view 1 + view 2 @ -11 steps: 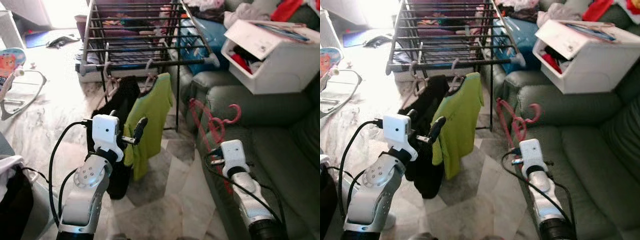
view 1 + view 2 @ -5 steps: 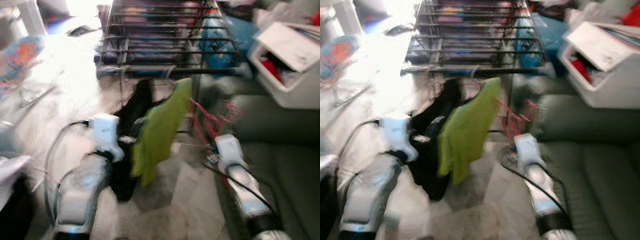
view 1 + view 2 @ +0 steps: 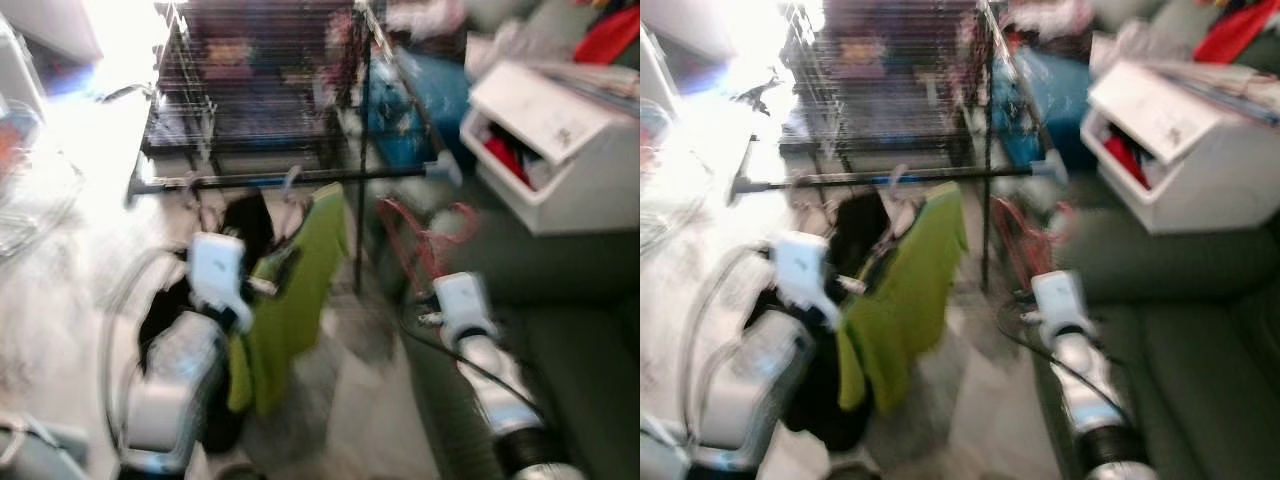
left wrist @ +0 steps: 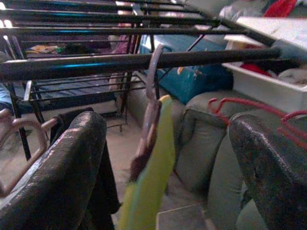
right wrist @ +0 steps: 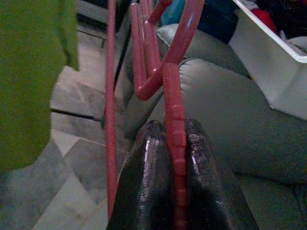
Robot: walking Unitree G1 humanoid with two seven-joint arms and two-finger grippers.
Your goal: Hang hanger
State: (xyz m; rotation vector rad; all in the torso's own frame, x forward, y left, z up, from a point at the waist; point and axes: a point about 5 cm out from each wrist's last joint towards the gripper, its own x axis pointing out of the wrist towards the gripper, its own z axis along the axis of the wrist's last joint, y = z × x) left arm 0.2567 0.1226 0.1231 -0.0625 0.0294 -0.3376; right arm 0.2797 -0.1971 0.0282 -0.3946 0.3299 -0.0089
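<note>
Right tool (image 5: pixel 175 143) pinching red plastic hanger (image 5: pixel 168 72).
Left tool (image 4: pixel 168 158) spread, facing black metal drying-rack rail (image 4: pixel 120 61); lime-green shirt (image 4: pixel 148 177) hanging between.

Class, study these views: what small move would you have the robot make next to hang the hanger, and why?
Probably raise the right gripper up and leftward toward the black front rail of the drying rack. Its fingers are shut on the red plastic hanger, whose hook sits below the rail, beside the green shirt hanging there. The left gripper is open.
</note>
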